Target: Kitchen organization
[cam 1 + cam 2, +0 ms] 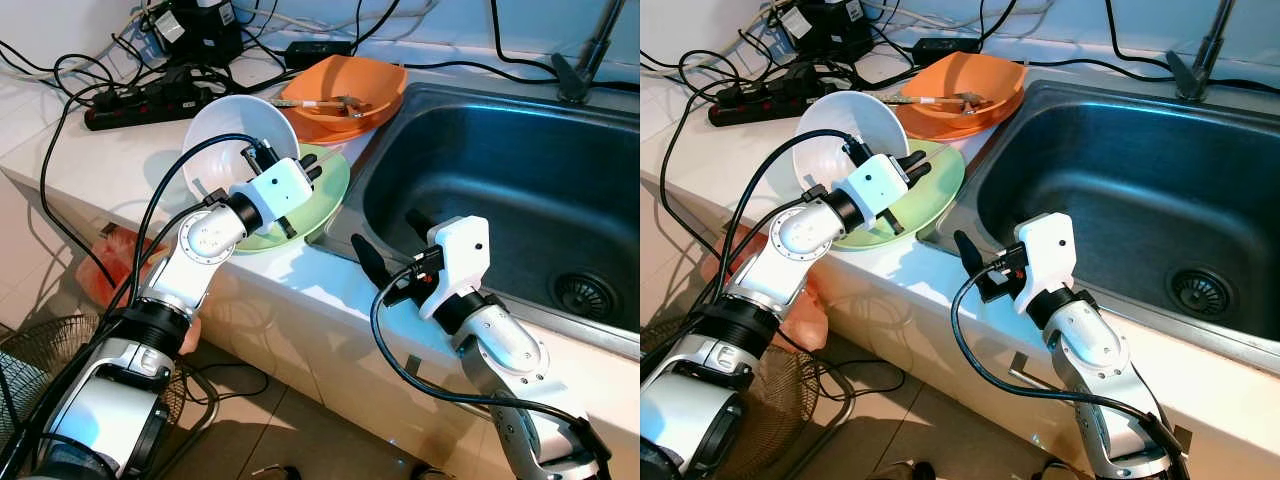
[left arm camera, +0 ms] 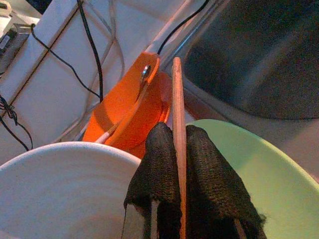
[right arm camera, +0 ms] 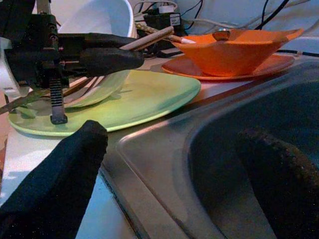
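— Item one, the largest? 
— Sink [image 1: 520, 170], basin bare; the right gripper [image 1: 390, 250] is held spread across its near rim.

— Crockery? 
— Green plate [image 1: 325, 195] set at the sink's left edge, white bowl [image 1: 235, 135] tilted on it, orange bowl [image 1: 345, 95] behind.

— Smallest? 
— Chopstick [image 2: 178, 129], pinched by the left gripper [image 2: 178, 174] above the green plate, beside the white bowl.

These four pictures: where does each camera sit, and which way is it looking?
Left eye and right eye views: head cameras looking down at white counter and steel sink; both silver arms show.
Left wrist view: along left gripper, shut on thin wooden stick, toward orange bowl.
Right wrist view: between open right gripper fingers, over sink edge.
Shared: pale green plate, white bowl.
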Tool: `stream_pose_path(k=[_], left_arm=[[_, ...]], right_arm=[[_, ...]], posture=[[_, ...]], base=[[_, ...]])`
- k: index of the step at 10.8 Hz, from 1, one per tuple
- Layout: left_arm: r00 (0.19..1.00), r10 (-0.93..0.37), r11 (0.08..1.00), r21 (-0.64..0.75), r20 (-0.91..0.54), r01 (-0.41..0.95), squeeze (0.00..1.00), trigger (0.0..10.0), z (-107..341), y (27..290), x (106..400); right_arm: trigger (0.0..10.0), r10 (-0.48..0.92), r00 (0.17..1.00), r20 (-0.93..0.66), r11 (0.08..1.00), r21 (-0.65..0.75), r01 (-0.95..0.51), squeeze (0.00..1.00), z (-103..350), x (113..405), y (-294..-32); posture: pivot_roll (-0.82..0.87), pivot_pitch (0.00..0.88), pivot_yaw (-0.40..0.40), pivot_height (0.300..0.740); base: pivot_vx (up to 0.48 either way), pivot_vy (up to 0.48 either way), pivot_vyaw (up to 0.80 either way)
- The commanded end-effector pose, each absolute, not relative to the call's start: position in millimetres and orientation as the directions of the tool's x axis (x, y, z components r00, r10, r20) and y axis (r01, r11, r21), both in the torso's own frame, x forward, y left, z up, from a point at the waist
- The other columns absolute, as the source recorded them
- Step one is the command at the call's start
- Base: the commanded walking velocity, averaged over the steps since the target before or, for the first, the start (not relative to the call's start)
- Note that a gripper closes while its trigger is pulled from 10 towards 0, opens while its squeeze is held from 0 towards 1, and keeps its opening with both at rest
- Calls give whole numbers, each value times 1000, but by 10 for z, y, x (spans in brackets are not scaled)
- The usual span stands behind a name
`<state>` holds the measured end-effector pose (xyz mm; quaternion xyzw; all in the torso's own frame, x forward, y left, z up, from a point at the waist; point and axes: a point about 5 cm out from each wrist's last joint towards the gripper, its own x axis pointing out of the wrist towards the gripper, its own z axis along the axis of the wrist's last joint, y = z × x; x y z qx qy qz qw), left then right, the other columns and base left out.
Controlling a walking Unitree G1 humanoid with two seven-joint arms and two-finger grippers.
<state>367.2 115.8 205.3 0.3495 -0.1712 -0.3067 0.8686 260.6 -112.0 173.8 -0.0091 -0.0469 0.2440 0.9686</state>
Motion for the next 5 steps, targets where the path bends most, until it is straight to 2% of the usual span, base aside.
stream_pose_path(k=[1, 5], left_arm=[[764, -642, 570, 710, 70, 414, 0, 0, 2031, 1227, 3681], [760, -647, 566, 709, 67, 420, 0, 0, 2026, 1223, 3676]], right_arm=[[10000, 476, 876, 83, 880, -46, -473, 0, 1724, 2613, -1100], [10000, 476, 876, 83, 880, -46, -474, 0, 1722, 2615, -1100]], posture=[[7, 127, 142, 740], [7, 126, 143, 740]], base=[[0, 0, 0], [0, 0, 0]])
